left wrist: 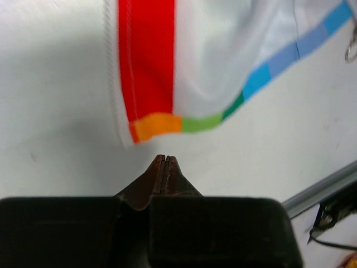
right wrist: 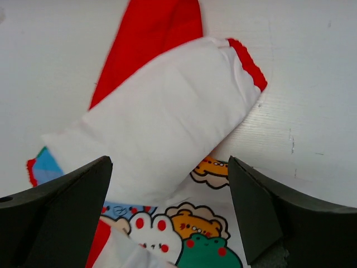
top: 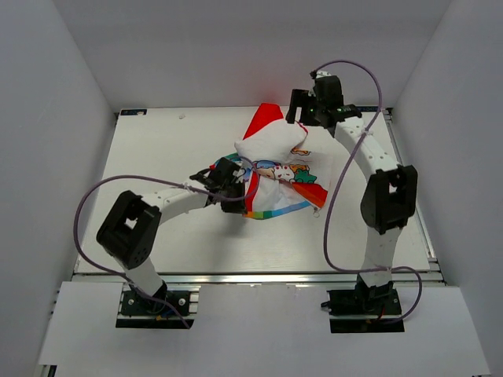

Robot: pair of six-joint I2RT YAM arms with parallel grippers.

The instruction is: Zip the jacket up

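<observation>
The jacket (top: 277, 169) lies crumpled in the middle of the table (top: 157, 149) (red hood (top: 263, 119) farthest away). The left gripper (left wrist: 163, 158) is clenched empty beside its edge; the right gripper (right wrist: 170, 163) hangs spread wide above it

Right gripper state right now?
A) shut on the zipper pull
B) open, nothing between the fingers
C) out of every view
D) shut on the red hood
B: the right wrist view shows the right gripper with its fingers spread wide. A white fold of the jacket is visible through the gap, and neither finger pinches it.
</observation>
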